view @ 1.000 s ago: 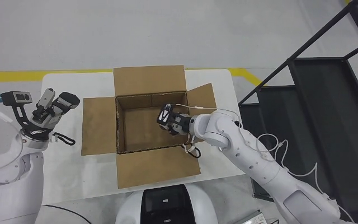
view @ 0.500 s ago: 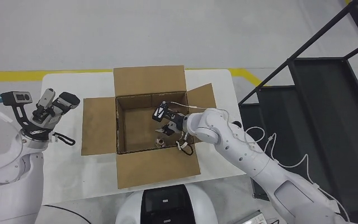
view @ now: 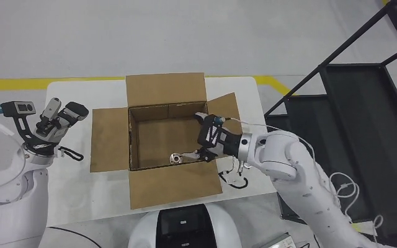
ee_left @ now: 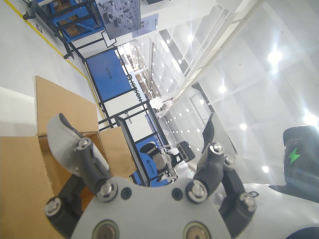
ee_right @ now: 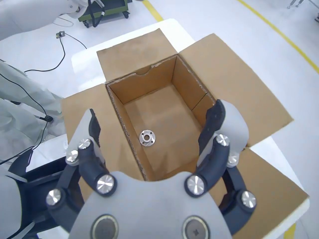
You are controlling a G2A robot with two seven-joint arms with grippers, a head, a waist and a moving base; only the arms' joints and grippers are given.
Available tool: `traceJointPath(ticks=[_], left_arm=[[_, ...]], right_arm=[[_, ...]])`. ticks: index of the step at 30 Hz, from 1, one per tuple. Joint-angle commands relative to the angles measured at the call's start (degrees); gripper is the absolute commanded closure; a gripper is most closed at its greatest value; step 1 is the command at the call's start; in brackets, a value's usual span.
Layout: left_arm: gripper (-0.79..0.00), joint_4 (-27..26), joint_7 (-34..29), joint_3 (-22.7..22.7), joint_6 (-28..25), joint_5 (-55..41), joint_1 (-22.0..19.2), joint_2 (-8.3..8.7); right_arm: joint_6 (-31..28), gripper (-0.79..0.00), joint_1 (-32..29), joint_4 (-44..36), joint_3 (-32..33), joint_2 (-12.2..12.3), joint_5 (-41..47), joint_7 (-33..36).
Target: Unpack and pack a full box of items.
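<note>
The right gripper (ee_right: 154,111), jaws wide and empty, hangs over the 3 o'clock rim of the box (view: 109,140), a metal flange (ee_right: 147,137) lying on its floor toward 5 o'clock, and the left gripper (ee_left: 134,120), equally wide and empty, sits well off at 9 o'clock.

Top camera sat high above the arms and looked straight down, far enough off to take in the white table (view: 68,186) and the open brown cardboard box (view: 164,90) on it. Right wrist camera sat just behind the right gripper (ee_right: 154,110), close over the box and angled down into it, sharing the box floor and the small round silver metal flange (ee_right: 147,138) with the top view. Left wrist camera, behind the left gripper (ee_left: 134,125), faced up at the hall ceiling, sharing three box flaps and part of the box's inside with the top view.
</note>
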Motion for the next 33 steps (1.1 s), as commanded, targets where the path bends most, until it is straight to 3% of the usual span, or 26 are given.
traceJointPath(ticks=[1,4,10,16,24,33], left_arm=[[-0.785,0.0,0.0,0.0,0.0,0.0,0.0,0.00],[-0.785,0.0,0.0,0.0,0.0,0.0,0.0,0.00],[-0.785,0.0,0.0,0.0,0.0,0.0,0.0,0.00],[-0.785,0.0,0.0,0.0,0.0,0.0,0.0,0.00],[-0.785,0.0,0.0,0.0,0.0,0.0,0.0,0.00],[-0.785,0.0,0.0,0.0,0.0,0.0,0.0,0.00]], right_arm=[[-0.6,-0.785,-4.7,-3.6,4.9,0.6,-0.1,-0.2],[-0.7,-0.785,-11.9,-7.5,11.6,1.2,0.0,-2.8],[1.1,-0.785,-25.9,-7.2,23.6,1.5,-3.2,-11.2],[-1.1,-0.785,-34.8,-3.9,28.6,1.4,-7.2,-18.2],[-4.7,-0.785,-38.6,1.6,27.1,1.6,-14.6,-20.4],[-1.3,-0.785,-35.7,9.4,22.7,1.5,-21.2,-20.1]])
